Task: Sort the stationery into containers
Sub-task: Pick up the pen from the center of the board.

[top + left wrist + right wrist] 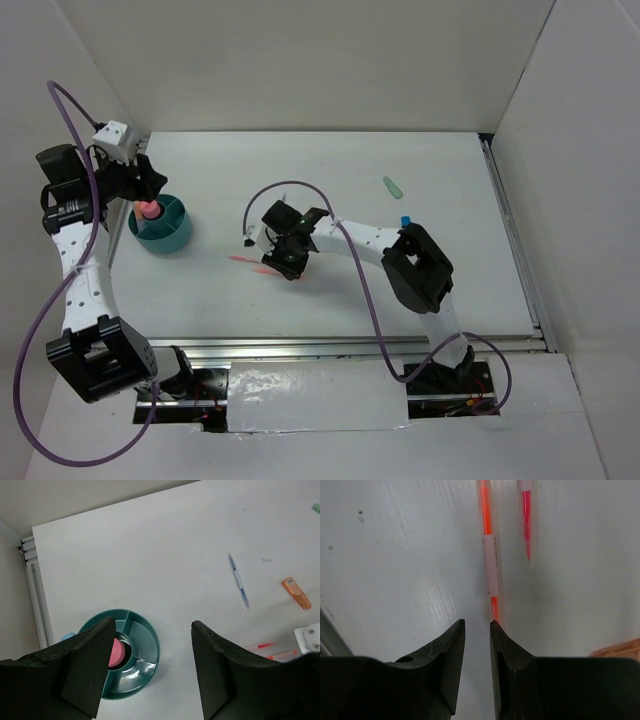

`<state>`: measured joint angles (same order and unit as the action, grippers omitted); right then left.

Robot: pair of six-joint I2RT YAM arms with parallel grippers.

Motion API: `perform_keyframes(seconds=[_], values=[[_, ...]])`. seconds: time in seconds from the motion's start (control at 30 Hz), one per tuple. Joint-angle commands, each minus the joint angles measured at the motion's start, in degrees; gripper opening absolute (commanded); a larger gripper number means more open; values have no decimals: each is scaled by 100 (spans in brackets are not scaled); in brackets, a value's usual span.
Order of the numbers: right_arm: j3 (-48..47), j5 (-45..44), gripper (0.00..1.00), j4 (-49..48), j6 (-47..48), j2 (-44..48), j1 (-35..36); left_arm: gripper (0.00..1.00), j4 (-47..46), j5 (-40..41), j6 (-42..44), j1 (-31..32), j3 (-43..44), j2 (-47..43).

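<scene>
Now, right gripper [476,625]: low over the middle of the table, jaws drawn close with only a slit between them. The near end of the orange pen [490,555] runs up to the right fingertip. Whether it is already pinched, I cannot tell.
A limit of this pose: the pen's line meets the right finger, so closing might not take the thin barrel from its two sides.
Beside it, pink pen [526,520]: it lies just next to the orange one, almost parallel and not touching. I judge that the narrow jaws help to leave it alone.
At the left, left gripper [152,624]: wide open and holding nothing, it hangs above the teal tub [178,238] near the left wall.
Inside, pink-capped tube [118,652]: it stands in the middle compartment of the tub, so this piece is already sorted.
Farther out, blue pen [238,580] and orange marker [296,593]: they lie apart on the table, not yet sorted.
Farthest, small green piece [392,186]: it lies toward the back wall, well apart from both arms.
</scene>
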<state>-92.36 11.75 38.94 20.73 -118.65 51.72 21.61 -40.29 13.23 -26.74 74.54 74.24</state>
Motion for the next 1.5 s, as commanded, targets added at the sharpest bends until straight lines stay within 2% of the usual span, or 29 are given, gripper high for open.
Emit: perform_keyframes(seconds=[0.0, 0.53, 0.7, 0.73, 0.83, 0.93, 0.97, 1.0, 1.03, 1.1, 1.13, 1.17, 1.2, 1.33, 1.4, 1.47], values=[[-300, -217, 34, 123, 159, -131, -48, 74, -209, 12, -14, 151, -89, -260], [-283, -217, 31, 368, 511, -598, -110, 74, -165, 127, -23, 257, -203, -305], [-125, 3, 21, 466, 669, -432, -92, 74, -60, 66, -110, 240, -230, -357], [32, 38, 14, 422, 686, -170, -84, 74, -51, -22, -180, 222, -221, -383], [357, 327, 6, 247, 669, 681, -136, 72, 45, -599, -523, 29, -247, -489], [630, 898, 2, -26, 476, 1621, -311, 71, -33, -1286, -1258, -94, -440, -646], [701, 1030, 1, -140, 432, 1869, -356, 70, -147, -1801, -1627, -103, -623, -682], [902, 1301, 0, -472, 249, 2298, -487, 70, -539, -2085, -1918, -112, -738, -726], [1008, 1408, 0, -727, 82, 2511, -557, 70, -917, -2288, -2791, -86, -879, -831], [1280, 1636, 0, -1332, -382, 3011, -689, 69, -1761, -2650, -3780, 89, -1511, -998], [1308, 1681, 0, -1501, -560, 3093, -794, 69, -2104, -2650, -4541, 186, -1739, -1260], [1256, 1708, 0, -1555, -727, 3137, -822, 70, -2917, -2572, -4810, 422, -2116, -1384], [1055, 1734, 0, -1478, -868, 3103, -857, 72, -3151, -2484, -4969, 563, -2259, -1542], [1027, 2207, 0, -1986, -1850, 3041, -1147, 81, -3469, -1615, -5409, 1196, -2550, -2097], [861, 2305, 0, -2074, -2046, 2919, -1191, 82, -3733, -1456, -5655, 1434, -2515, -2028], [772, 2332, 0, -2162, -2282, 2874, -1147, 83, -4231, -1455, -6261, 1609, -2515, -1826]])
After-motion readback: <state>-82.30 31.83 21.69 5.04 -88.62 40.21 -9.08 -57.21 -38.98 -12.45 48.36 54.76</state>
